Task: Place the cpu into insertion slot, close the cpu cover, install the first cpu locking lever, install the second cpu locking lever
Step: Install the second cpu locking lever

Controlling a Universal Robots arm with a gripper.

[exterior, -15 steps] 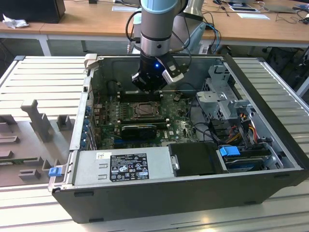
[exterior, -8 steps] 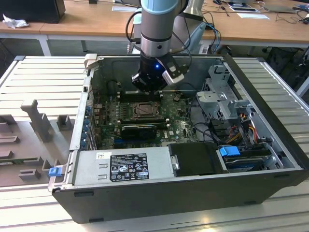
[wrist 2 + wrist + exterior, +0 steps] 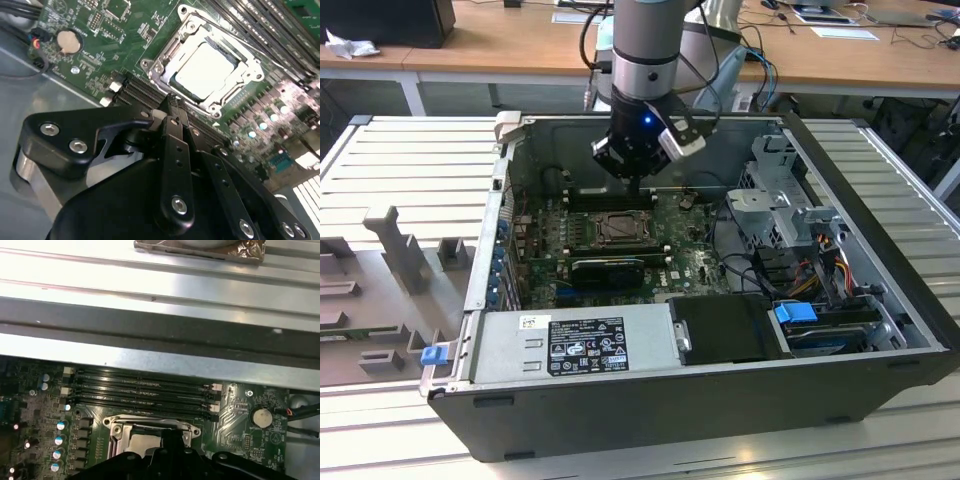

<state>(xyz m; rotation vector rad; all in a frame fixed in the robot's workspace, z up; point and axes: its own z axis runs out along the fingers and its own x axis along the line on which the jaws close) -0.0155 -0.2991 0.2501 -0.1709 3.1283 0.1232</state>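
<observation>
One arm reaches down into the open computer case (image 3: 880,250) that lies on its side on the ribbed grey bench (image 3: 410,160). Its black pincer (image 3: 172,100) hangs just above the green motherboard (image 3: 100,30), close to the long black memory slots (image 3: 140,390) and right beside the insertion slot (image 3: 200,67). Its fingers are drawn together with nothing between them. The cpu (image 3: 202,70) already sits in the socket, its pale metal top showing through the cut-out of the cpu cover (image 3: 235,80), which lies flat down over it. In the exterior view the socket (image 3: 620,228) sits near the middle of the board, toward the case's far wall, directly under the pincer (image 3: 638,185). A round coin battery (image 3: 68,41) sits on the board, well apart from the socket.
</observation>
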